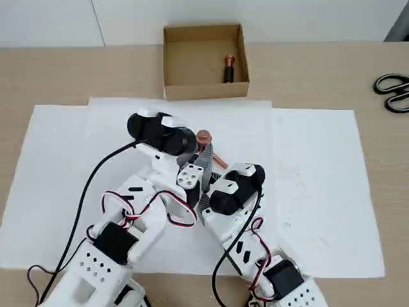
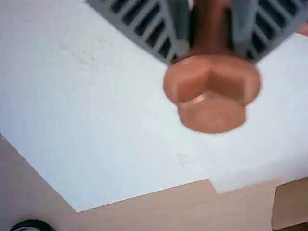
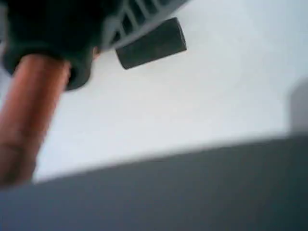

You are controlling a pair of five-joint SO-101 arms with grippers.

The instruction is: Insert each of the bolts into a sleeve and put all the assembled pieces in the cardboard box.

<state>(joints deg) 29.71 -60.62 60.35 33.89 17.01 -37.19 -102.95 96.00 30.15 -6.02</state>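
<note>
Soft, even light from above keeps the white paper (image 1: 319, 192) bright, with only faint shadows beside the arms (image 1: 147, 217), a shaded inner wall in the box (image 1: 171, 64), and a small glint on the bolt (image 2: 210, 96) head.

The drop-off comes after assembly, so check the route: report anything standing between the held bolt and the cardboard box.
Nothing visible stands in the way. Between the bolt in the left gripper and the cardboard box lies only bare white paper. One assembled piece already lies by the box's right wall, leaving room beside it.
</note>
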